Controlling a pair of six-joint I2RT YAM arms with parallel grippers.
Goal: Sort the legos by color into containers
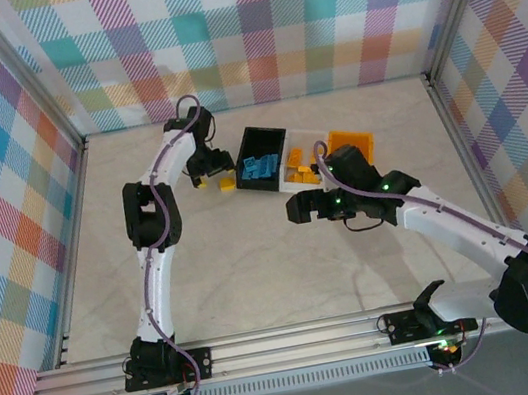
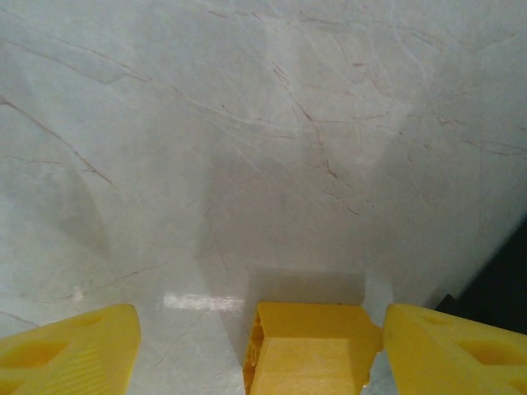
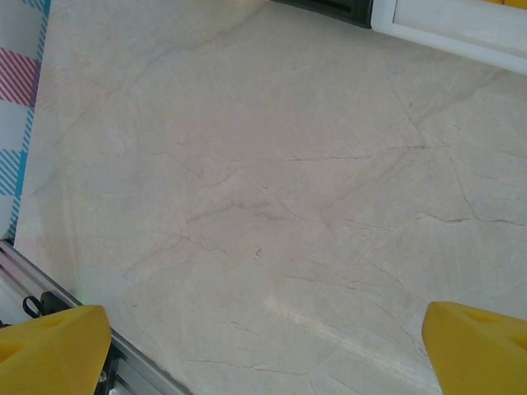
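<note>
Three bins stand in a row at the back: a black bin point(image 1: 253, 142) with blue legos point(image 1: 261, 168), a white bin point(image 1: 310, 139) with yellow legos point(image 1: 296, 161), and an orange bin point(image 1: 354, 141) partly hidden by the right arm. My left gripper point(image 1: 208, 178) point(image 2: 262, 333) is down at the table just left of the black bin, open. A yellow lego point(image 1: 227, 184) point(image 2: 306, 350) lies between its fingers, against the right finger point(image 2: 453, 350) and well apart from the left one. My right gripper point(image 1: 294, 209) point(image 3: 265, 329) hovers open in front of the bins, holding nothing.
The black bin's wall point(image 2: 504, 288) stands close on the right of the left gripper. The fronts of the black bin point(image 3: 329, 8) and white bin point(image 3: 449, 25) edge the right wrist view. A metal rail point(image 1: 269, 349) runs along the near table edge; plaid walls surround the table.
</note>
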